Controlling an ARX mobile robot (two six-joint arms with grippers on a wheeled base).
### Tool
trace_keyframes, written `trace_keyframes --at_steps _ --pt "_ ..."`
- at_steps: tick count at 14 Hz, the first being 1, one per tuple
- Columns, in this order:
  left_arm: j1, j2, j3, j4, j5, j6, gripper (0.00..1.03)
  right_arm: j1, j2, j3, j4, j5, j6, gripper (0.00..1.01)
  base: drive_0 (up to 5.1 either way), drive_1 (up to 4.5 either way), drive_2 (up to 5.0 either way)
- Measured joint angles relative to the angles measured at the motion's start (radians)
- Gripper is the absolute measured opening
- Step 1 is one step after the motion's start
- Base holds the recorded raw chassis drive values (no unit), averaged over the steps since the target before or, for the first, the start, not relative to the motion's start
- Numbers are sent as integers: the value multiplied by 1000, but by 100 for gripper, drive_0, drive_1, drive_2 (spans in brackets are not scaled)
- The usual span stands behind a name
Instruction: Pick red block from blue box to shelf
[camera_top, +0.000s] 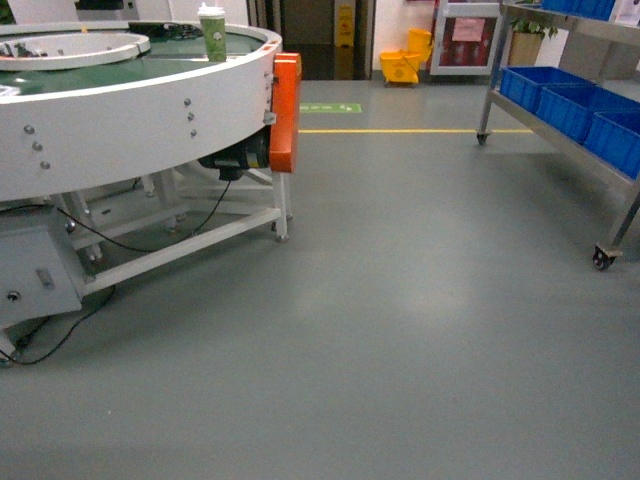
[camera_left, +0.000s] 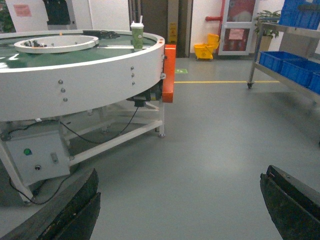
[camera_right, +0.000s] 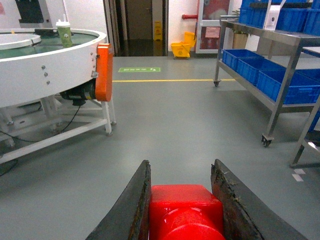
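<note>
The red block (camera_right: 185, 210) sits between the dark fingers of my right gripper (camera_right: 180, 165), which is shut on it, its round stud toward the camera. It hangs above grey floor. The shelf (camera_right: 280, 38) of shiny steel rails stands ahead to the right on casters, and it shows at the right edge of the head view (camera_top: 556, 128) and the left wrist view (camera_left: 280, 76). My left gripper (camera_left: 181, 172) is open, with only floor between its fingers. Blue boxes are in view. Neither gripper shows in the head view.
Dark blue crates (camera_top: 560, 100) fill the shelf's lower tier. A big white round conveyor table (camera_top: 130, 110) with an orange cover (camera_top: 286, 110) and a cup (camera_top: 212, 33) stands at the left. A shelf caster (camera_top: 602, 258) and a yellow mop bucket (camera_top: 405, 62) sit on the floor.
</note>
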Motion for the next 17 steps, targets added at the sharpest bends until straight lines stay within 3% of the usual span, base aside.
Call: trace_keyframes --at_steps 17 --pt "0 0 0 1 -2 0 98 0 0 0 0 0 0 29 2 431 -426"
